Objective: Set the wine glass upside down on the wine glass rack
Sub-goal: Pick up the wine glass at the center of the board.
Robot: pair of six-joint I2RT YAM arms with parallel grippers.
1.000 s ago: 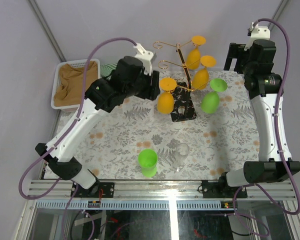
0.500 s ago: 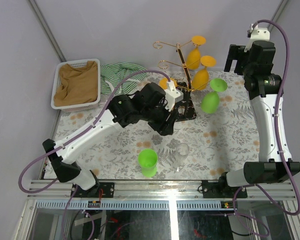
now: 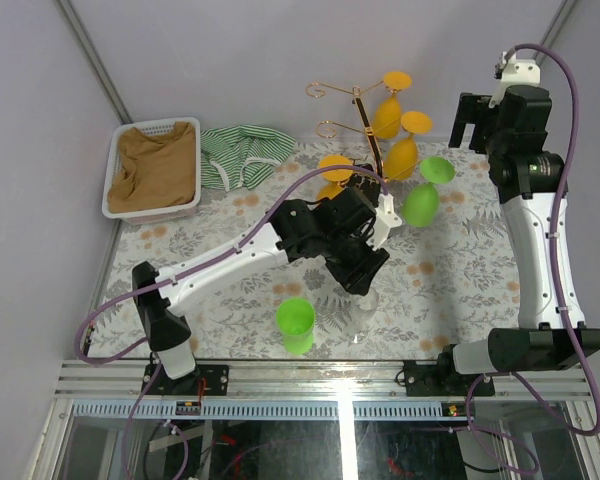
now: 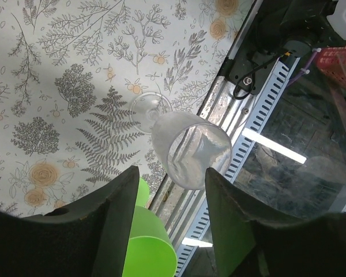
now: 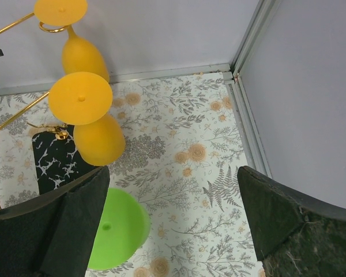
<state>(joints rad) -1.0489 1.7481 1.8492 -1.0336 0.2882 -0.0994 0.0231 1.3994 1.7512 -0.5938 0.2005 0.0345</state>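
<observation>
Wine glass [image 4: 190,150], clear, on the table in front of the wine glass rack [image 3: 366,125], well apart from it, beside a green cup [image 3: 296,322]. Left gripper [image 4: 170,190] poised over that glass, jaws half spread, gripping nothing. Right gripper [image 5: 170,190] right of the rack, jaws wide, empty. On the rack, hung upside down: 3 orange glasses [image 3: 404,148], 1 green glass [image 3: 421,200].

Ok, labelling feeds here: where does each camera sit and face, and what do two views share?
Top external: overhead behind the robot, looking down; left arm, right arm show.
Left wrist: on the left arm, looking down past the left gripper at the clear wine glass.
Right wrist: far right, looking down past the right gripper at the wine glass rack.
Shared: the rack, top and right wrist.
</observation>
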